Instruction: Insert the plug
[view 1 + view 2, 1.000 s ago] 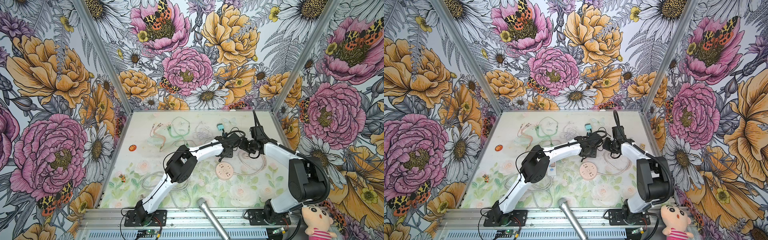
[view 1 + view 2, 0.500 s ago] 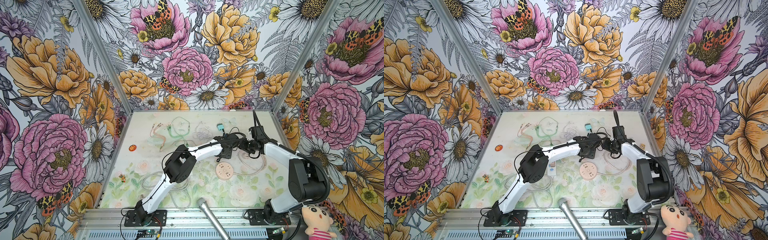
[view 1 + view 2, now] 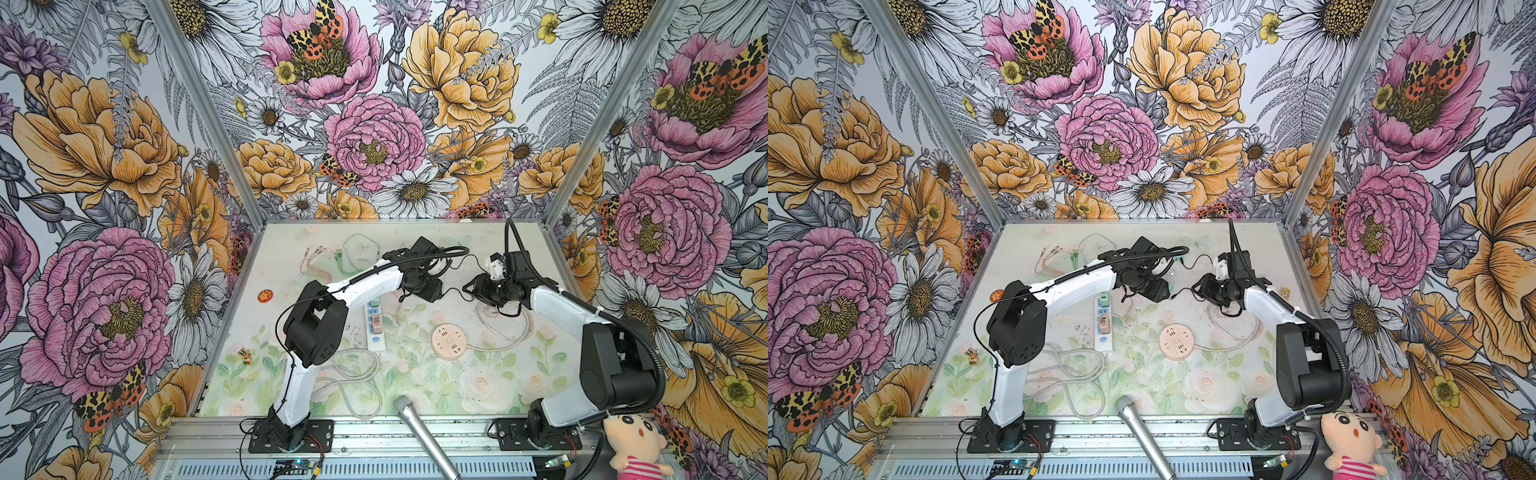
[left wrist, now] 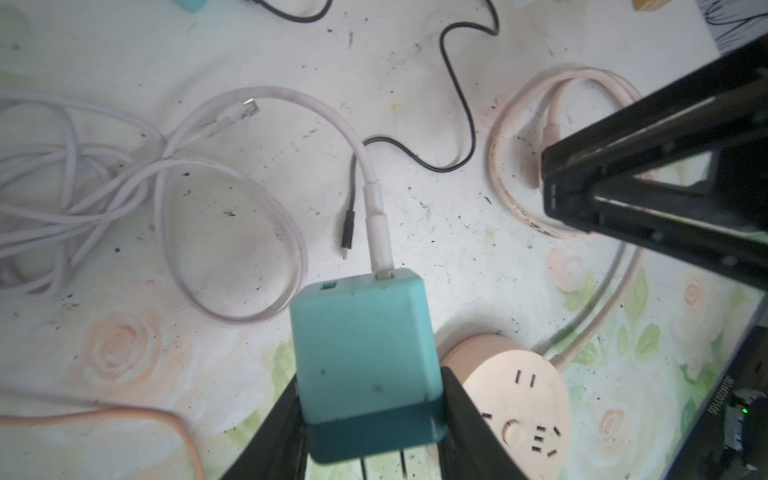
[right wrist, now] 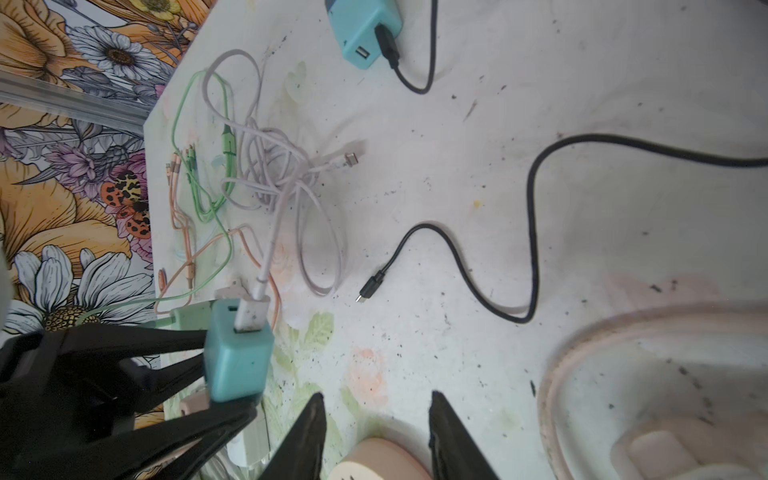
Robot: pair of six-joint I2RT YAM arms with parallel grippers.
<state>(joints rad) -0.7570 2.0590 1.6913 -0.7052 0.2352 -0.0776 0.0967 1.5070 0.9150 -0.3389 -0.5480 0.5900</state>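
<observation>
While between left jaws, teal plug (image 4: 361,345): prongs wristward, ports outward.

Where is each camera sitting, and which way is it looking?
Both top views: high above the front, looking down at the flower-painted table; left arm and right arm show.
Left wrist: on that arm, looking down past the left gripper, shut on a teal square charger block.
Right wrist: on that arm, looking across the table past the open right gripper.
Shared: both wrist views show that charger block and a round pink socket hub.
</observation>
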